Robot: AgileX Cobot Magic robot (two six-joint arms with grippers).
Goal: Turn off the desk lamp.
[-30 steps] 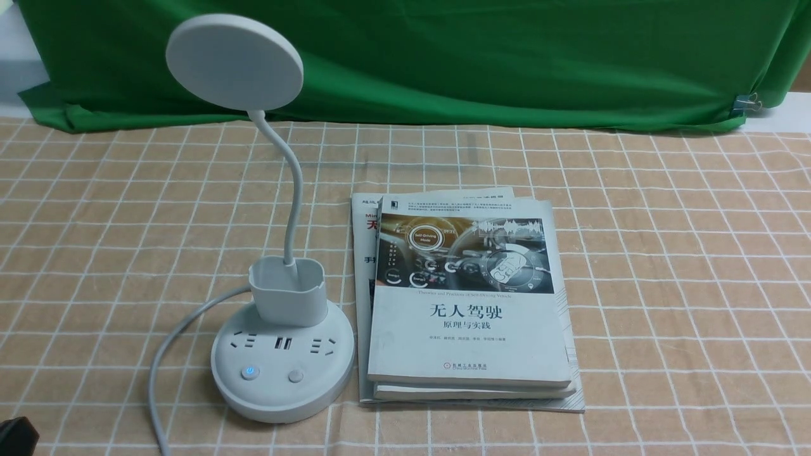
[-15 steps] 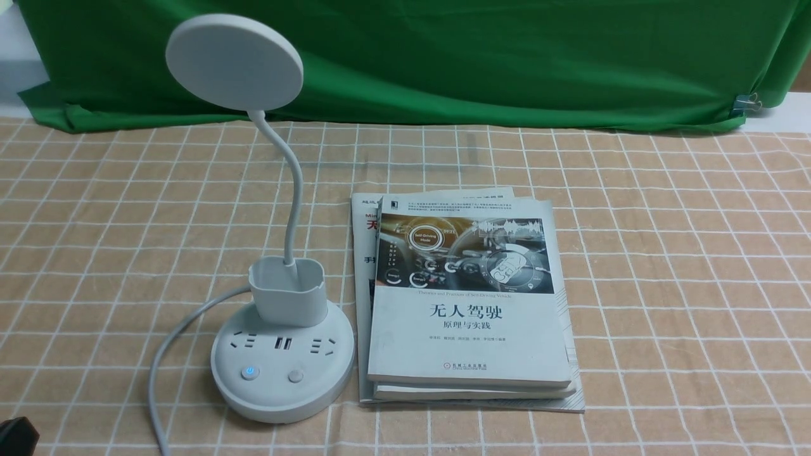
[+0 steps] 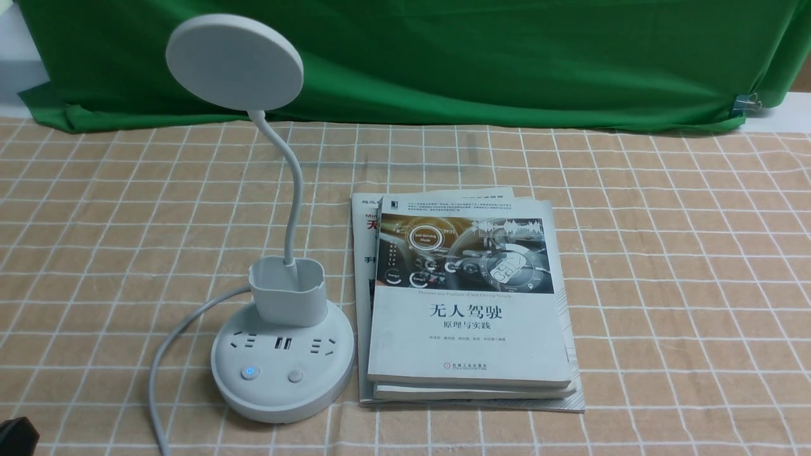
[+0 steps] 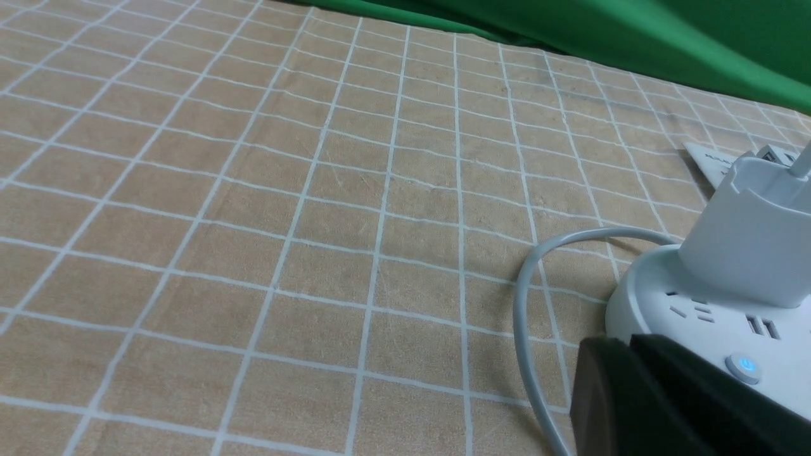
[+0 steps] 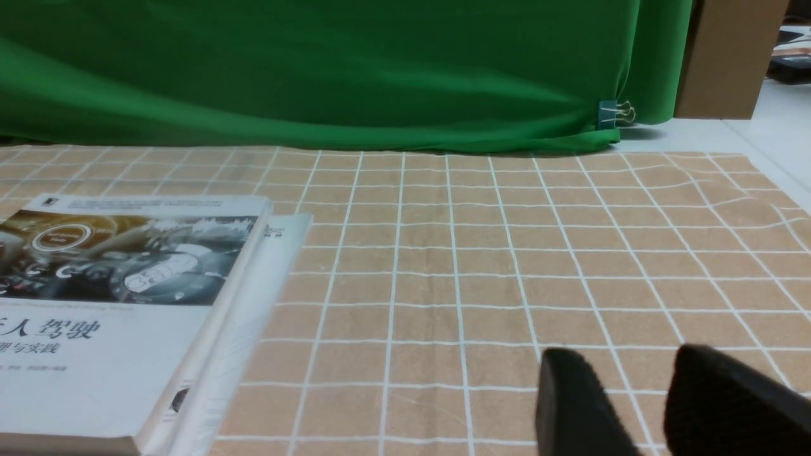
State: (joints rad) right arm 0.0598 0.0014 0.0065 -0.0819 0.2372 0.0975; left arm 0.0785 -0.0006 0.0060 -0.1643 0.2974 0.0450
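Stacked books lie on a grid-patterned cloth, before a green curtain.

Tabletop w/ tan, white-grid cover is holding desk lamp; lamp cord is curving along its L side. Stack of books is lying just beside lamp base, R side.

Matt white plastic desk lamp; smooth paper-covered books; draped green cloth; fingers blurred, seemingly matt.
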